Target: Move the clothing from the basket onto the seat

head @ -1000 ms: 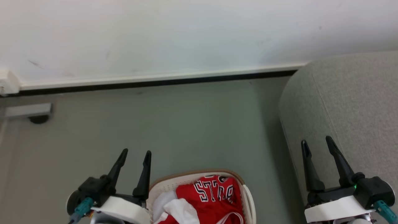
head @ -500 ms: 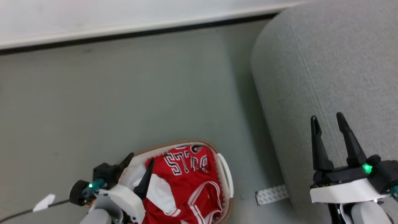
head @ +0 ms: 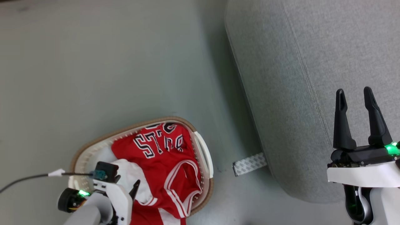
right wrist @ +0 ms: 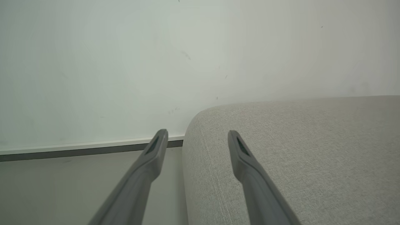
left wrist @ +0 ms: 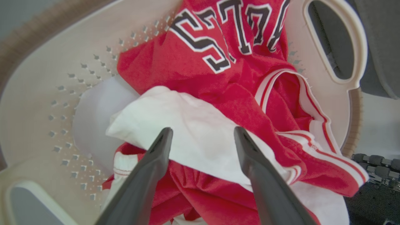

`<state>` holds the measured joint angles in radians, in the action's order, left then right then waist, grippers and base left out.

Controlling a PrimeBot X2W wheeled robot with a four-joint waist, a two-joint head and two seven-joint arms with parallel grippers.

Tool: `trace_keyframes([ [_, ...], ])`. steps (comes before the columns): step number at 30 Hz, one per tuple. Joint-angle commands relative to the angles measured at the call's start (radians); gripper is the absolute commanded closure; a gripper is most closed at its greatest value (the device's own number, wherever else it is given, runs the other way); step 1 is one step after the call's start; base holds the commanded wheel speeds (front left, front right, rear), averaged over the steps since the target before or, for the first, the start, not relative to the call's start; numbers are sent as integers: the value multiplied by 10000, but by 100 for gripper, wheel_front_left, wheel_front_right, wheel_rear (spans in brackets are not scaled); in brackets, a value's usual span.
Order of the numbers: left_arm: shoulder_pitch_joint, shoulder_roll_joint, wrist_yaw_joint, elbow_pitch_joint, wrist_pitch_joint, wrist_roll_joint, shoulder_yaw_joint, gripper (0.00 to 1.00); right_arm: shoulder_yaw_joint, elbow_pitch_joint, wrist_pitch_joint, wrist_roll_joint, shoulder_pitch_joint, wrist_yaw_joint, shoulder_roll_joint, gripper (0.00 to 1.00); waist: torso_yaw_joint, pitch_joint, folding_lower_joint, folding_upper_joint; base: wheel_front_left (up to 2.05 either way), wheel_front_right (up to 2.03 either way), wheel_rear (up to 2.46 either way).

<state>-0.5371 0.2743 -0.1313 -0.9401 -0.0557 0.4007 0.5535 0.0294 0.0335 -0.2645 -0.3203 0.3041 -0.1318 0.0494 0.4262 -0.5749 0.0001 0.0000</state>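
The clothing (head: 168, 156), a red jersey with black-and-white lettering, lies crumpled in the white basket (head: 125, 129) on the floor. My left gripper (left wrist: 201, 132) hangs open inside the basket, pointing down. Its fingertips straddle a white fold of the clothing (left wrist: 218, 93) and hold nothing. In the head view one dark finger (head: 135, 188) shows over the fabric. The grey seat (head: 297, 78) stands to the right of the basket. My right gripper (head: 353, 91) is open and empty above the seat's left part. In the right wrist view that gripper (right wrist: 197, 133) points over the seat (right wrist: 297, 150) near its rounded corner.
A plain pale cloth (left wrist: 93, 115) lies under the jersey against the basket wall (left wrist: 47, 93). A grey patterned strip (head: 250, 164) sticks out on the floor at the sofa's base. A black cable with a white tag (head: 31, 178) runs to my left wrist. Bare grey floor lies behind the basket.
The head camera has tilted down, so wall and skirting left the picture. My left gripper has dropped from beside the basket into it, over the jersey. The right gripper stays open.
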Motion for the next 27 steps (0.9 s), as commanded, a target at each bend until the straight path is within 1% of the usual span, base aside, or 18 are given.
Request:
trace_keyframes([
  [1,-213,134,13,-217,185,222,72,0,-12,-61,1,-163,110,21,18,0,225,-400,-1,0,0,0,0],
  [3,-468,226,13,-693,610,287,280,0,30,-79,1,-206,209,21,18,0,286,-629,-1,0,0,0,0],
  [6,-802,153,14,-1156,1044,504,594,0,98,-124,1,-322,278,21,21,0,405,-940,-1,0,0,0,0],
  [10,-920,47,-67,-1526,1527,558,1382,0,211,-167,1,-459,366,21,17,0,581,-1295,-1,0,0,0,0],
  [11,-935,61,-69,-1594,1614,534,1603,0,258,-171,1,-503,387,21,17,0,617,-1368,-1,0,0,0,0],
  [12,-1056,157,9,-1617,1662,471,1799,0,323,-160,1,-538,413,21,21,0,658,-1448,-1,0,0,0,0],
  [14,-1408,375,13,-1664,1747,399,2142,0,471,-153,1,-643,456,21,17,0,735,-1594,-1,0,0,0,0],
  [19,-1529,352,12,-1719,1919,505,3149,0,613,-128,1,-756,451,21,20,0,823,-1716,-1,0,0,0,0],
  [20,-1561,371,12,-1709,1902,622,3262,36,626,-109,1,-765,448,21,18,0,830,-1713,-1,0,0,0,0],
  [21,-1610,391,12,-1677,1808,710,3380,65,632,-89,1,-770,452,21,18,0,838,-1708,-1,0,0,0,0],
  [22,-1636,406,12,-1663,1753,817,3476,100,621,-63,1,-771,460,21,20,0,842,-1703,-1,0,0,0,0],
  [27,-1790,459,12,-1723,1514,1212,3855,100,623,-25,1,-765,495,21,20,0,819,-1690,-1,0,0,0,0],
])
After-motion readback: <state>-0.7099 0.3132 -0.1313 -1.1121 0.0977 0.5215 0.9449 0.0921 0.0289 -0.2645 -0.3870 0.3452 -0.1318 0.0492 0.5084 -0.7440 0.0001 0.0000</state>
